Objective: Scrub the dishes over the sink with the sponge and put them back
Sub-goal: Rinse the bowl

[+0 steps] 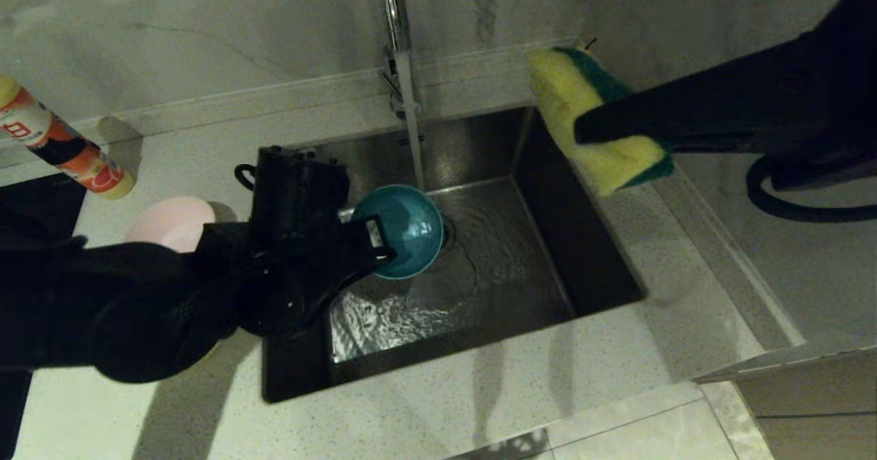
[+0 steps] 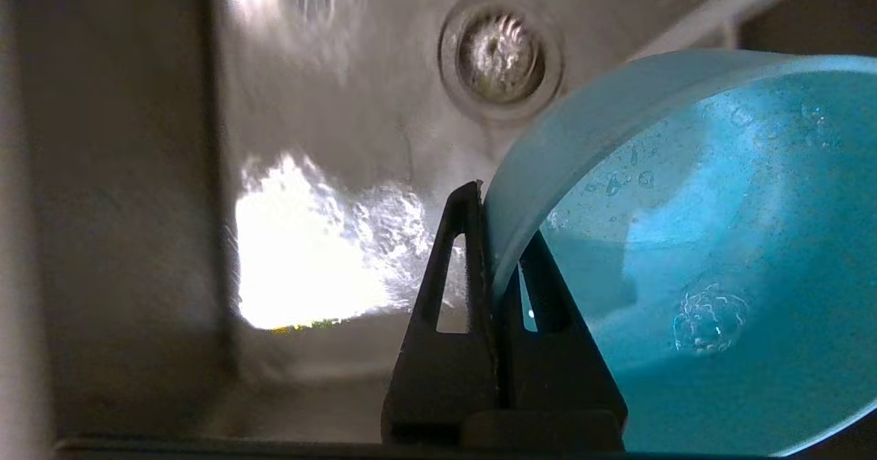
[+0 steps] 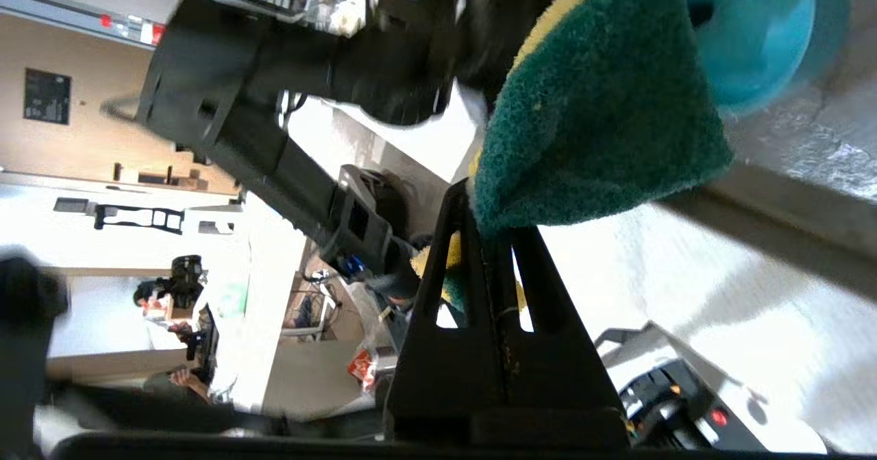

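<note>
Two arms at work in the head view: left gripper (image 1: 384, 244) clamps the rim of the light blue bowl (image 1: 404, 230), tilted on edge over the sink (image 1: 582, 254) near the tap's stream (image 1: 413, 124); right gripper (image 1: 582, 129) pinches the sponge (image 1: 593, 120) above the sink's far right corner, well apart from the bowl (pink bowl (image 1: 171, 221) sits on the counter at left, by a bottle (image 1: 65, 141)). Left wrist view: fingers (image 2: 462, 268) closed on the blue bowl's wall, one inside, one outside; drain (image 2: 500, 55) beyond; wet basin floor. Right wrist view: gripper clenched on the sponge's edge, green face (image 3: 596, 110) showing.
</note>
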`<state>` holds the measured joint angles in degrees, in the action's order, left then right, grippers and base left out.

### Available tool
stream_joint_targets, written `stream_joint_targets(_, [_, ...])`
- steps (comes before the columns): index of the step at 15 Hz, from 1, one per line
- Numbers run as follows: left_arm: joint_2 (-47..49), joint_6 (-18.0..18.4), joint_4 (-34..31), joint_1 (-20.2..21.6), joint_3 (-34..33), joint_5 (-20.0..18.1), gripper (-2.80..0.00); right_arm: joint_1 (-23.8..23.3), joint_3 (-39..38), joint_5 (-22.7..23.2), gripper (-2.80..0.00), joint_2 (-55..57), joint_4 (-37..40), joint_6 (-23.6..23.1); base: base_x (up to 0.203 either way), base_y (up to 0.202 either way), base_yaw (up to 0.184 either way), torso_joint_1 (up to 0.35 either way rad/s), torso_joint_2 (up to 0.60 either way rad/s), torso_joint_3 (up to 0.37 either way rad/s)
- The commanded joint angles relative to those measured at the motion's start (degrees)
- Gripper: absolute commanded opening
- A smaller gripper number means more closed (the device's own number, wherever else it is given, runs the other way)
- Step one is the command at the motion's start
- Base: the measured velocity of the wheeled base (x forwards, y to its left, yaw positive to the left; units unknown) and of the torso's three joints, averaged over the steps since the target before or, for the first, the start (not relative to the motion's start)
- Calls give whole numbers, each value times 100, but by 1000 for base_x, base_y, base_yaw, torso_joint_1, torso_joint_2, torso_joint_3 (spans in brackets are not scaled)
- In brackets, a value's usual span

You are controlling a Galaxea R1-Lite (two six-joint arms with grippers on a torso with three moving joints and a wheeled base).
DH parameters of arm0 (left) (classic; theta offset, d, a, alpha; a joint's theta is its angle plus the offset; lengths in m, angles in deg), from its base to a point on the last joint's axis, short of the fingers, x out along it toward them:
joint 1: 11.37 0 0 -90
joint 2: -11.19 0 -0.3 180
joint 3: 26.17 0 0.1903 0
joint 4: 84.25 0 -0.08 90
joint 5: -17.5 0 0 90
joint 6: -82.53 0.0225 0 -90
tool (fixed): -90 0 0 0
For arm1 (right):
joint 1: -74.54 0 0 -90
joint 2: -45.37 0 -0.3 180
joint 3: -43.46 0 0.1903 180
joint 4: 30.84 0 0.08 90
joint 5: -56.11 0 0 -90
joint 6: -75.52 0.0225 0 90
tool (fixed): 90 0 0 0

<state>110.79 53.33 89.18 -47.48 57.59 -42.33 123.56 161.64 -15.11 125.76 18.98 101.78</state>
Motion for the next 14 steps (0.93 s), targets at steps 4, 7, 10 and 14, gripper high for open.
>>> stream_joint_targets(4, [931, -1234, -1423, 434, 1492, -562, -280, -231, -620, 35, -280, -471, -116, 19, 0, 0, 0, 0, 0, 0])
stream_joint_targets(7, [1113, -1620, -1808, 728, 1937, -580, -280, -351, -871, 37, -280, -596, -532, 47, 0, 0, 0, 0, 0, 0])
stream_joint_targets(10, [1123, -1633, -1821, 814, 1992, -582, -280, -436, -974, 81, -280, -559, -738, 64, 0, 0, 0, 0, 0, 0])
stream_joint_targets(14, [1315, -1640, -1828, 815, 2268, -582, -280, -449, -988, 86, -280, -551, -730, 64, 0, 0, 0, 0, 0, 0])
